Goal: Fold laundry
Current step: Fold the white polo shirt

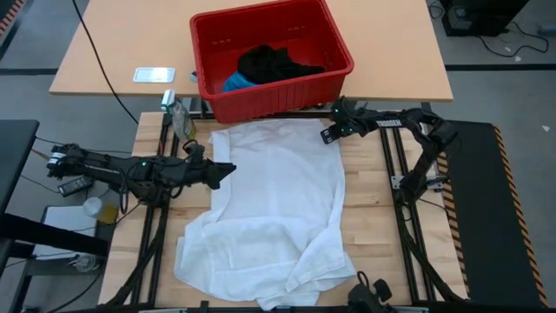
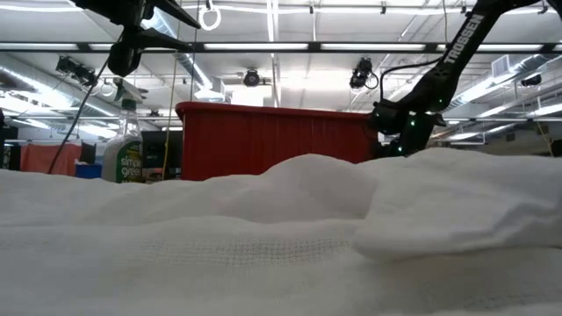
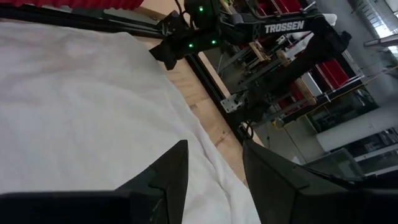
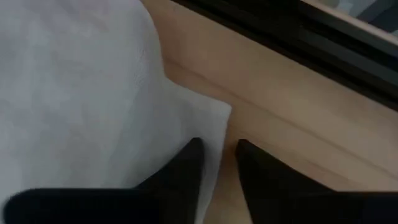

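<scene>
The white garment (image 1: 274, 213) lies spread over the middle of the worktop (image 1: 373, 204), reaching from the far edge to the near edge, where its lower part is bunched and wrinkled and partly doubled over itself. The red basket (image 1: 334, 43) stands on a separate table (image 1: 122, 52) just beyond the worktop's far edge; inside it lie the black garment (image 1: 274, 63) and, beside that, the blue garment (image 1: 234, 83), only partly visible. The right gripper (image 1: 330, 133) sits low at the white garment's far right corner, close to the worktop's far edge. In the right wrist view its fingers (image 4: 186, 174) stand a narrow gap apart, one over the cloth's edge and the other over bare wood; the corner of the cloth lies in the gap, and the jaws are not seen closed on it. The left gripper (image 1: 228, 169) is at the garment's left edge, about midway along the worktop's left side, pointing toward the right arm. In the left wrist view its fingers (image 3: 168, 174) stand partly open above the cloth with nothing between them. A spray bottle (image 1: 180, 117) stands at the worktop's far left corner. A flat pale object (image 1: 154, 75) lies on the table left of the basket.
</scene>
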